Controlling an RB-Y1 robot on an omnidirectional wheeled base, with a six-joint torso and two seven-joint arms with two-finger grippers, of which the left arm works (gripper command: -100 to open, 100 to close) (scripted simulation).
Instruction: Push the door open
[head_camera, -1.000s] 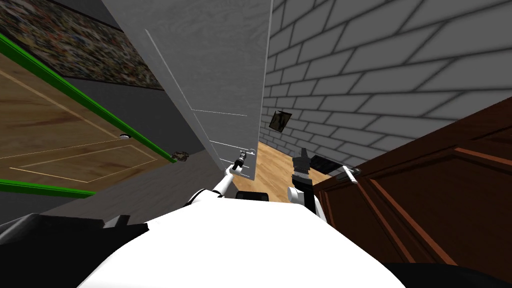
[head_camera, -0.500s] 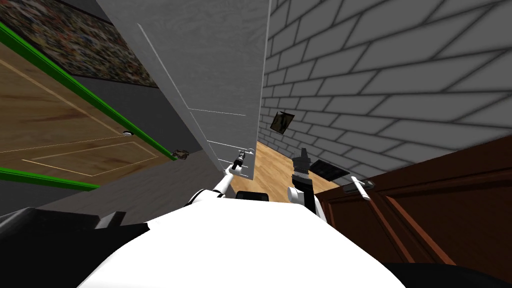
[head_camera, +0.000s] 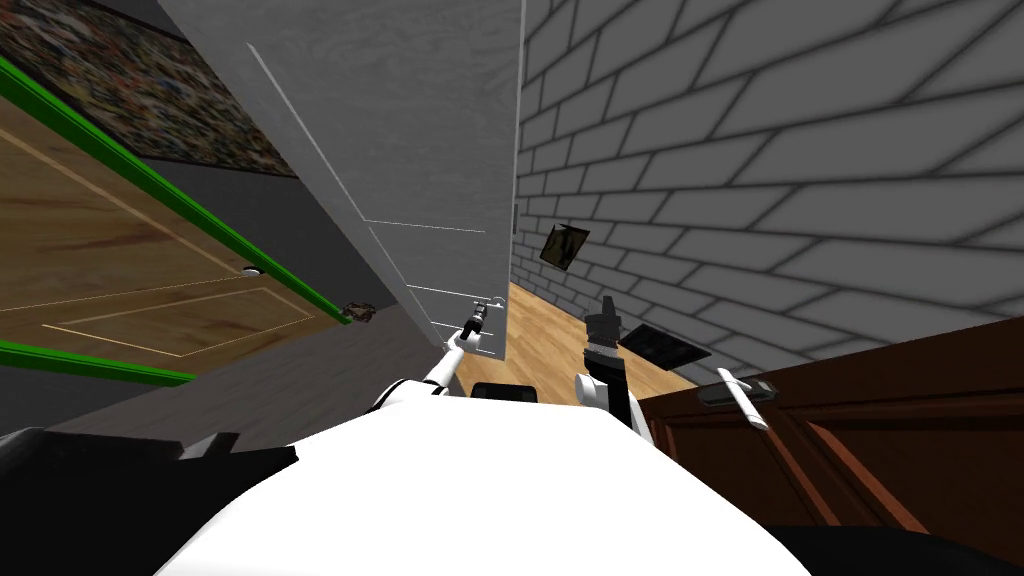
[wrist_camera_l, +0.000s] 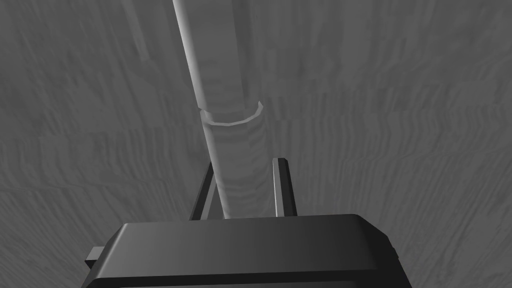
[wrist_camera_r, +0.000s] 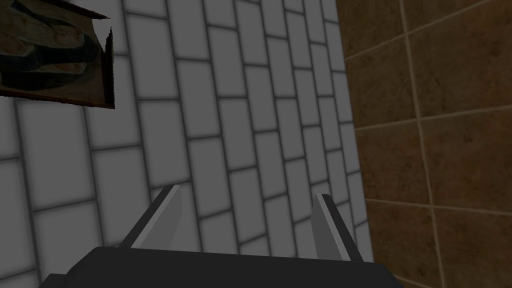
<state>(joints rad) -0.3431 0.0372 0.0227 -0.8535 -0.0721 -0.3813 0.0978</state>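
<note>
Door handle (wrist_camera_l: 227, 140) in left end effector (wrist_camera_l: 245, 162)

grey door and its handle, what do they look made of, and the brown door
The grey door looks like painted wood, matt: faint grain streaks show in the left wrist view. Its handle is a smooth grey bar with a collar, maybe metal. The brown door looks like dark reddish wood with raised panel mouldings.

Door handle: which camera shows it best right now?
Left wrist view: the door handle shows large, clamped between the fingers of the left gripper. Head view shows it tiny, at the edge of the grey door. Right wrist view faces away.
</note>
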